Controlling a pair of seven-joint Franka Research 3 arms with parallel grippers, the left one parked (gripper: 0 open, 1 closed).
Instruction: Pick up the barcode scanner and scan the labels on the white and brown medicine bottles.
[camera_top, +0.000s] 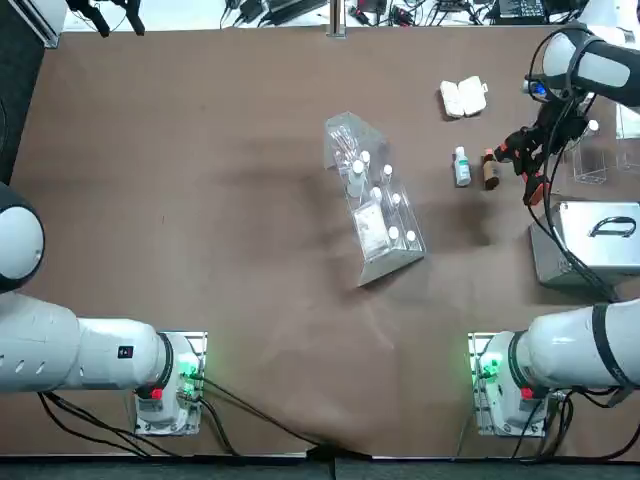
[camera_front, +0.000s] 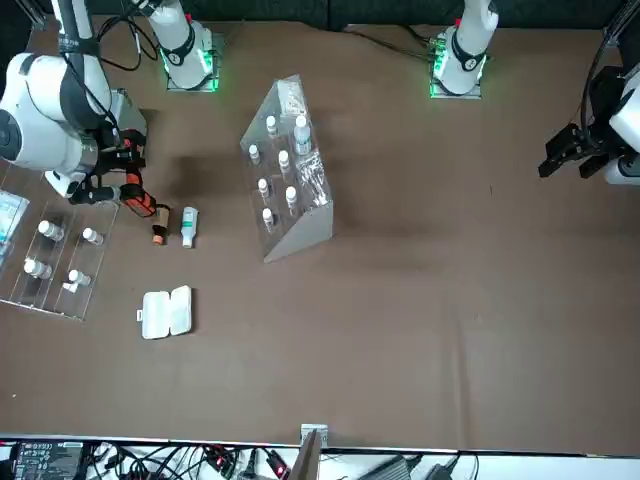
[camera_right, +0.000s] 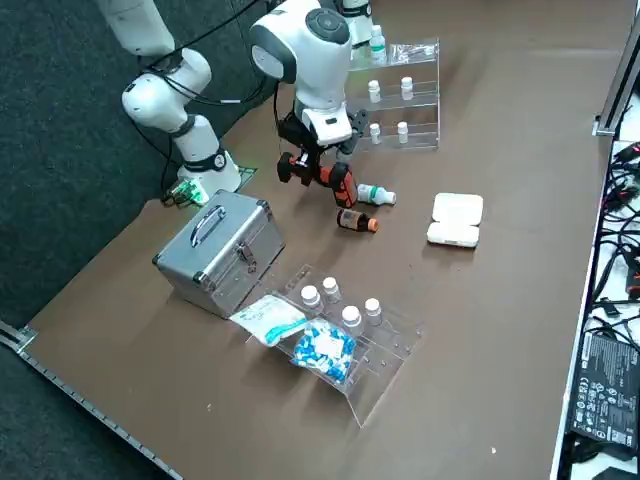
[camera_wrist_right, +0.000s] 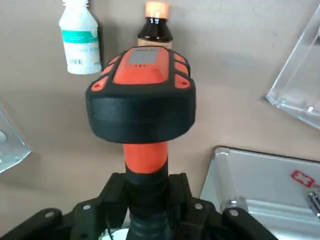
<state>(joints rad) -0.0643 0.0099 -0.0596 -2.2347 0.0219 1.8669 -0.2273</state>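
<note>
Holding the scanner at the two bottles

You had the right gripper (camera_wrist_right: 147, 202) closed around the scanner's (camera_wrist_right: 142, 107) handle, with its fingers pressed in from both sides. The scanner's orange-and-black head pointed away from the bases' edge of the table (camera_top: 240, 330), toward the far edge, at the base end of the brown bottle (camera_wrist_right: 155, 31). You couldn't tell from the views whether the head touched that bottle.

Your brown bottle lay on its side, orange cap toward the far edge. Just beside it, on the side toward the table's left edge, lay the white bottle (camera_wrist_right: 80, 42), its green-banded label showing and its cap also toward the far edge.

You had the open white box (camera_right: 456, 219) nearer the far edge. Toward the right edge were the metal case (camera_right: 222, 250) and, beyond it, a clear rack (camera_right: 385, 365) with white-capped vials and two bags (camera_right: 325, 349). Another vial rack (camera_top: 375, 210) stood near the table's middle.
</note>
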